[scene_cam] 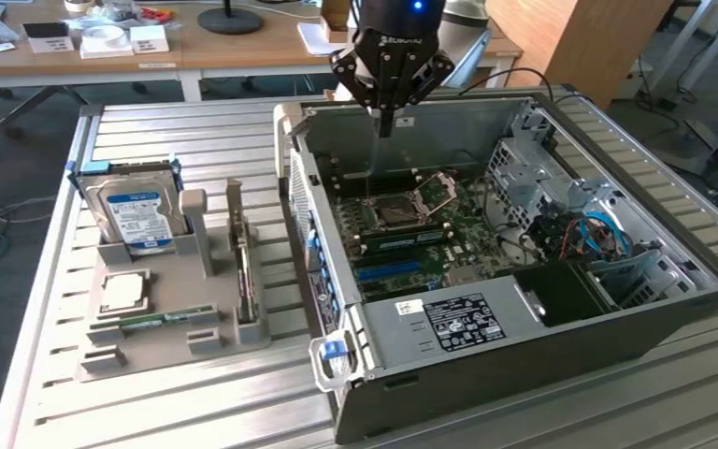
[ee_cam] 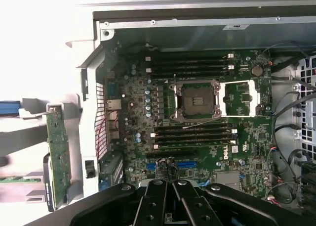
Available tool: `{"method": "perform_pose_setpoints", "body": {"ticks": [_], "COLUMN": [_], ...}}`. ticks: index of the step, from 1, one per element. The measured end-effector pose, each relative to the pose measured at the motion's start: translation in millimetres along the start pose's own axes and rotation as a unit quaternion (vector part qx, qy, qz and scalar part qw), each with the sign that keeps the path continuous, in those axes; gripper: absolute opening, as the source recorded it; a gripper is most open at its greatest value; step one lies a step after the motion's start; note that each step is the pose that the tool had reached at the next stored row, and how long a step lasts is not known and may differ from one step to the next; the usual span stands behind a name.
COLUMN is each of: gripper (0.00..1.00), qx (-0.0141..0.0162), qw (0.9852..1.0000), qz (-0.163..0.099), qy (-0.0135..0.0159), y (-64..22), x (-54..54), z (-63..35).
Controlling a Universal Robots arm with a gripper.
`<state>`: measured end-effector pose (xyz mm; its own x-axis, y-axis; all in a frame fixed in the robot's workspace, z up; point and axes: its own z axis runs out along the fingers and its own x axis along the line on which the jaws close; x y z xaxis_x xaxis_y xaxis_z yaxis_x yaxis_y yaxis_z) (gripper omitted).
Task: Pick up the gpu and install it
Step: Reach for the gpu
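The gpu (scene_cam: 244, 269) stands edge-on in a grey holder (scene_cam: 147, 360) beside the open computer case (scene_cam: 639, 327), so its face hardly shows: a thin, dark-brownish board. The gripper (scene_cam: 385, 124) hangs over the case, fingers pressed together on nothing. Underneath is a slatted metal table (scene_cam: 147, 131); wooden desks (scene_cam: 35, 61) stand behind.

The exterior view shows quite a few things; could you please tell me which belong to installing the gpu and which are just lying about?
For the job: gpu, on edge in the grey holder; open computer case with its motherboard; gripper, shut, above the case.
Lying about: hard drive, processor chip, memory stick, all in the holder.
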<state>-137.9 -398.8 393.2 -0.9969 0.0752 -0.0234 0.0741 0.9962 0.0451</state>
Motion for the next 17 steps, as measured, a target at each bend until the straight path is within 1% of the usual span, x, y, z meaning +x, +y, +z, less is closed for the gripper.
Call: {"method": "perform_pose_setpoints", "body": {"ticks": [6,12,17], "gripper": [0.11,0.11,0.11], "qx": [0.0,0.0,0.0], "qw": [1.0,1.0,1.0], "qz": [0.0,0.0,0.0], "qy": [0.0001,0.0,0.0], "y": [-0.4,-1.3,-1.7], "x": [4.9,16.3,22.5], "z": [-0.1,-0.3,-0.4]}}
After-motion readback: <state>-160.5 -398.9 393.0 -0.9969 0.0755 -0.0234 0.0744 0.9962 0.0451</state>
